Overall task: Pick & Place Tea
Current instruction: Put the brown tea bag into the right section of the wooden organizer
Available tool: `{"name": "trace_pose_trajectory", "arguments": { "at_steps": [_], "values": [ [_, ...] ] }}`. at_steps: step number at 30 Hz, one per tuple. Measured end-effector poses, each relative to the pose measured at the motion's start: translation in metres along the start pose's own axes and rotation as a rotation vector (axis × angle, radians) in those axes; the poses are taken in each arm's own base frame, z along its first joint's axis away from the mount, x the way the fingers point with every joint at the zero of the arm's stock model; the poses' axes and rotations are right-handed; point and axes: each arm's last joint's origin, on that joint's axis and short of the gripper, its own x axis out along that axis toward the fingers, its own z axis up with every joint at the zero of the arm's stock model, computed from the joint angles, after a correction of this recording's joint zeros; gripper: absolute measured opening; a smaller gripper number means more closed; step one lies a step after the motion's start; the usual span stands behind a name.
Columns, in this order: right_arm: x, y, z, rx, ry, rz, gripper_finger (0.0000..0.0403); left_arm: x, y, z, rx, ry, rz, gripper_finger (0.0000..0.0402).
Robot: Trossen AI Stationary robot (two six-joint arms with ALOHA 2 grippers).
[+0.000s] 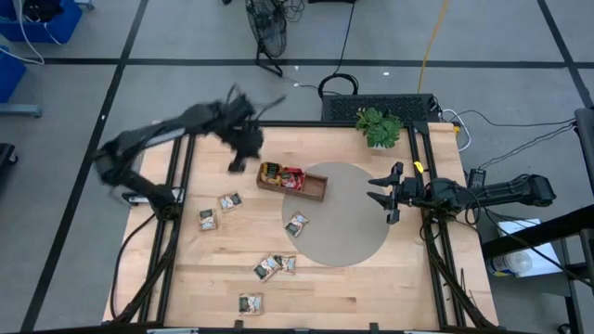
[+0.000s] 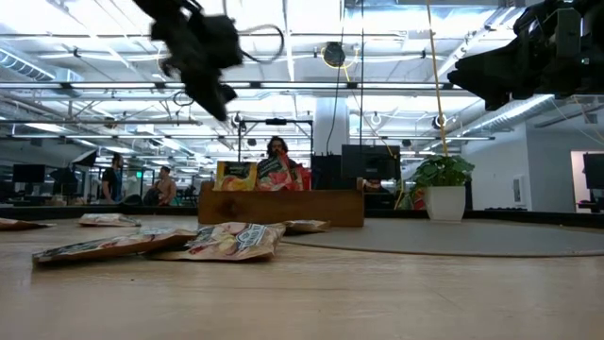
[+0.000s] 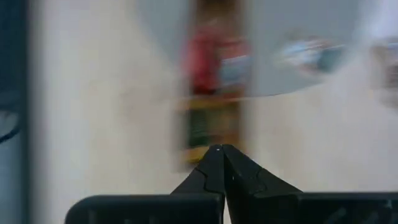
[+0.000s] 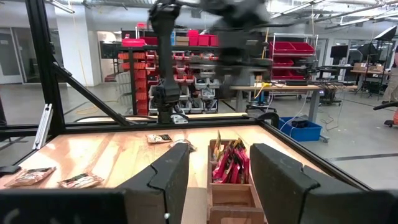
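Loose tea sachets lie flat on the wooden table: two at the left, one on the grey round mat, and others nearer the front. More sachets stand in the left end of the brown tray. My left gripper hangs shut above the table just left of the tray; its tips show nothing between them. My right gripper stands open at the mat's right edge, pointing level at the tray.
The grey round mat covers the table's middle right, with the tray across its far left edge. A potted plant stands at the back. Black frame rails run along the table's left and right sides. Bare wood lies at the front.
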Motion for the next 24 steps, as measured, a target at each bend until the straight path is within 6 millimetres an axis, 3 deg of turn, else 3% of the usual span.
{"name": "trace_pose_trajectory", "arguments": {
  "at_steps": [2, 5, 9, 13, 18, 24],
  "values": [
    [0.000, 0.000, 0.000, 0.000, 0.000, 0.000, 0.0155, 0.005, -0.034, -0.009, 0.053, -0.047, -0.031, 0.0002],
    [0.000, 0.000, 0.000, 0.000, 0.000, 0.000, 0.0155, 0.029, -0.077, -0.036, 0.083, -0.117, 0.000, 0.0002],
    [0.000, 0.000, 0.000, 0.000, 0.000, 0.000, 0.0155, 0.065, -0.122, -0.068, -0.036, -0.328, 0.087, 0.0003],
    [0.000, 0.000, 0.000, 0.000, 0.000, 0.000, 0.0155, 0.092, -0.162, -0.100, -0.026, -0.513, 0.227, 0.0002],
    [0.000, 0.000, 0.000, 0.000, 0.001, 0.000, 0.0155, 0.100, -0.187, -0.126, 0.064, -0.642, 0.431, 0.0005],
    [0.000, 0.000, 0.000, 0.000, 0.000, 0.000, 0.0155, 0.104, -0.193, -0.134, 0.053, -0.635, 0.371, 0.0007]
  ]
}}
